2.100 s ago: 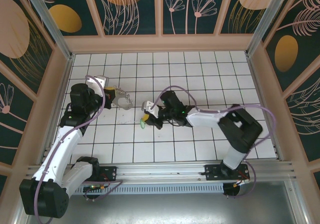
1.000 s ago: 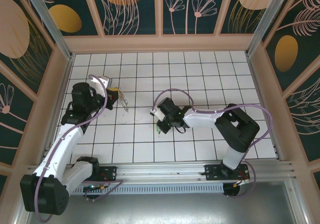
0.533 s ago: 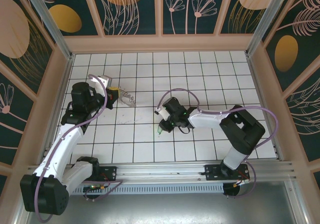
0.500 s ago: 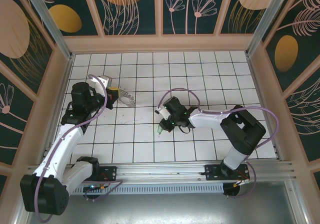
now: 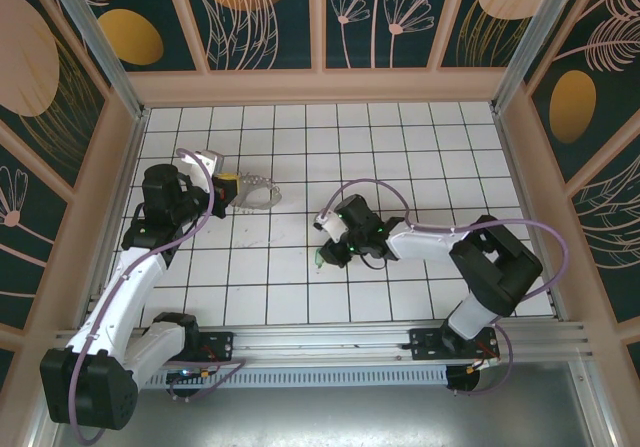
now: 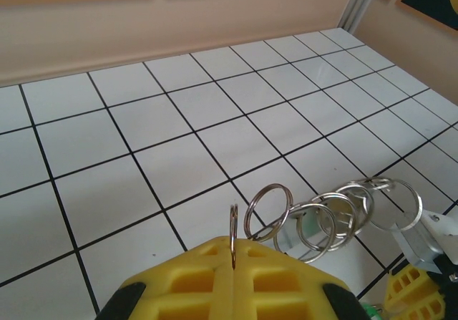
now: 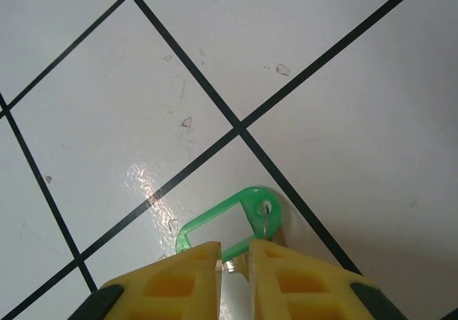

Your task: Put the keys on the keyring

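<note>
Tiled floor (image 5: pixel 400 147): keyring (image 5: pixel 258 191) now stretched level from left gripper (image 5: pixel 228 189); keys (image 7: pixel 254 200) moved right.

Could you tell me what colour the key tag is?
The key tag is bright green; right wrist view shows it best.

I am working over a white tiled floor (image 5: pixel 400 127) with black grout, light glinting off it; dark teal flowered wall panels (image 5: pixel 265 37) are standing round in beige frames (image 5: pixel 320 85).
</note>
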Tool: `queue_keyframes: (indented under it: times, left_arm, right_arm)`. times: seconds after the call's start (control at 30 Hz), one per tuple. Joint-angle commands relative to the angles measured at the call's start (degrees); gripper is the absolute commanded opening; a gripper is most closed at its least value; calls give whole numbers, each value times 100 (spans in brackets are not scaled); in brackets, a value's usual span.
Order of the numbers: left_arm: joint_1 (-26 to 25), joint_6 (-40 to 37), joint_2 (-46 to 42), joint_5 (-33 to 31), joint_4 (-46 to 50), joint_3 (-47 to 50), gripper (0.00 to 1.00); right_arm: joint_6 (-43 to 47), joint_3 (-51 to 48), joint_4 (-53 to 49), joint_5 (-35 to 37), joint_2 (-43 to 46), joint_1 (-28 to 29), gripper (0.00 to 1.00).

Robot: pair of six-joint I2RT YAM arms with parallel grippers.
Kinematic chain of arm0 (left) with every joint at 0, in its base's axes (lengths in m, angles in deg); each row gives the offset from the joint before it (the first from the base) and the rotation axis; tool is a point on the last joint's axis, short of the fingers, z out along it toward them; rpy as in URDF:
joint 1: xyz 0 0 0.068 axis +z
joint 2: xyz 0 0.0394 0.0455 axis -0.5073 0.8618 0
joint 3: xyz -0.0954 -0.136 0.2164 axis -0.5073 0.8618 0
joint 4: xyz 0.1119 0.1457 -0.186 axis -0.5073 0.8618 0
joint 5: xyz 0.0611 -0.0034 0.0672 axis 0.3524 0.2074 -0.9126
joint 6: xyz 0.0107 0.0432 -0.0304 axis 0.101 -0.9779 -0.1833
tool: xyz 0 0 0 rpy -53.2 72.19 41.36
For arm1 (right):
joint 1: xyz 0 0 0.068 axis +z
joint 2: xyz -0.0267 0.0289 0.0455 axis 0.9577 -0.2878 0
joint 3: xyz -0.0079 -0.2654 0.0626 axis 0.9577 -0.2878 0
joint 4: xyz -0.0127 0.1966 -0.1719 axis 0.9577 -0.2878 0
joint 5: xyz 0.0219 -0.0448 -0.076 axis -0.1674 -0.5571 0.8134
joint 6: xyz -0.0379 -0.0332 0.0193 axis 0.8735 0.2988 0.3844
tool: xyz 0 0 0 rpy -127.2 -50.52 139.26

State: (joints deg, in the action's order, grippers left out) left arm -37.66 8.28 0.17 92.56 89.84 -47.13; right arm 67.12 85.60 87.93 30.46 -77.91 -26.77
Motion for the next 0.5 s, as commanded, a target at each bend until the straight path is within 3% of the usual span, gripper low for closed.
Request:
queue_keyframes:
  times: [0.0,0.47]
  left_arm:
    - [-38,82,-125,147,-333,15,0]
    - [-39,79,-174,109,-302,30,0]
  right_arm:
    - [35,-95,222,-265,114,-67,17]
    - [197,-9,286,-477,-215,-124,10]
